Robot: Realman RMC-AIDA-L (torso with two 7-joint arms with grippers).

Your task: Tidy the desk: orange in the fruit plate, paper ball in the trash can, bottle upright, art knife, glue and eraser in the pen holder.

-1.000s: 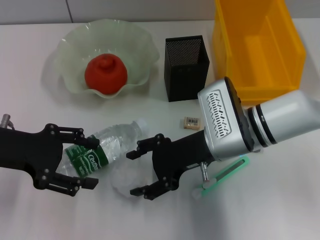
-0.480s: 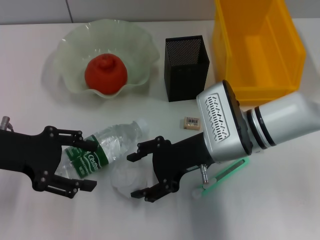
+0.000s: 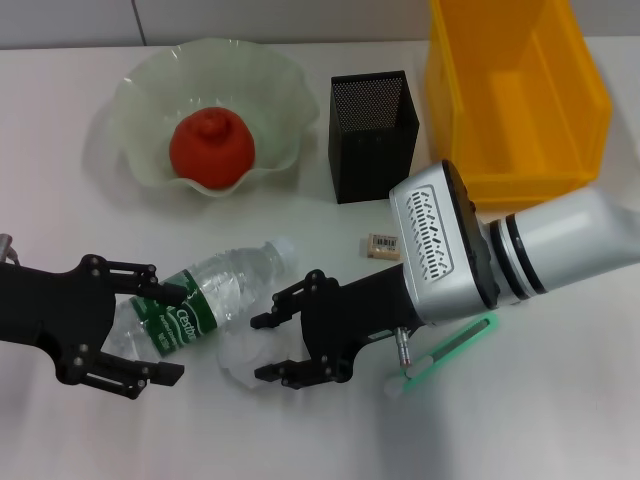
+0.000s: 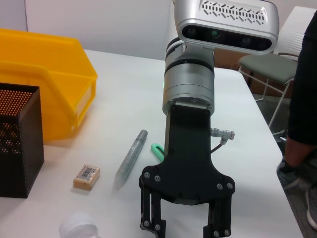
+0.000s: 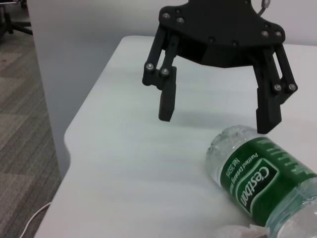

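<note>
One orange (image 3: pixel 211 148), one fruit plate (image 3: pixel 130 98), one pen holder (image 3: pixel 372 137), one trash can (image 3: pixel 515 95), one bottle (image 3: pixel 205 298), one eraser (image 3: pixel 384 245), one art knife (image 3: pixel 445 353), one glue (image 4: pixel 131 157), apparently one paper ball (image 3: pixel 246 354), two grippers.

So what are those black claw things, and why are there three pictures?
Those are a robot's two pincers, its hands. One picture comes from a camera on its head, looking down at the white table. The other two come from cameras on its wrists.

The left pincer is open beside the bottom of a bottle lying on its side. The right pincer is open around a paper ball. Neither holds anything.

An orange sits in the fruit plate. Behind are a pen holder and a trash can. An eraser, an art knife and the glue lie loose.
</note>
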